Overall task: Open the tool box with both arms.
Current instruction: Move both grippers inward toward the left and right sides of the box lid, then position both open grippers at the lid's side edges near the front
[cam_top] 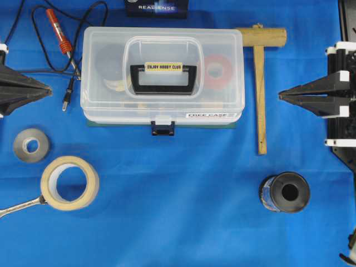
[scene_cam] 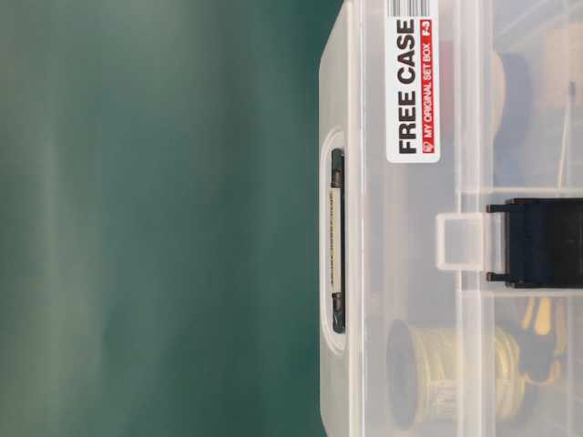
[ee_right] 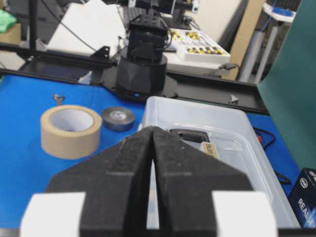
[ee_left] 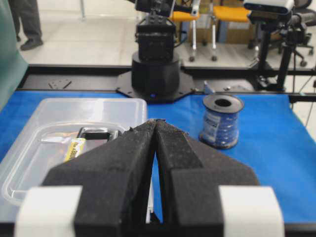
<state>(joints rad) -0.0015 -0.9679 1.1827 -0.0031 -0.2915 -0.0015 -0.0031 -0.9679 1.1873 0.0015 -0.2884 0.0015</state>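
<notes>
The tool box (cam_top: 111, 72) is a clear plastic case lying closed in the middle back of the blue table, its black handle (cam_top: 163, 78) flat in the lid recess and its dark blue latch (cam_top: 163, 129) at the front edge. The table-level view shows the tool box (scene_cam: 392, 273) close up, turned sideways, latch (scene_cam: 537, 241) at the right. My left gripper (cam_top: 49, 88) rests shut at the far left, tips pointing at the box and well apart from it. My right gripper (cam_top: 281, 95) rests shut at the far right, also pointing at the box. Each wrist view shows its gripper (ee_left: 156, 121) (ee_right: 152, 128) empty, tool box (ee_left: 29, 143) (ee_right: 237, 128) ahead.
A soldering iron (cam_top: 58, 30) with cable lies left of the box. A grey tape roll (cam_top: 31, 145), a beige tape roll (cam_top: 70, 182) and a spanner (cam_top: 19, 207) sit front left. A wooden mallet (cam_top: 260, 83) lies right of the box. A blue wire spool (cam_top: 284, 192) stands front right.
</notes>
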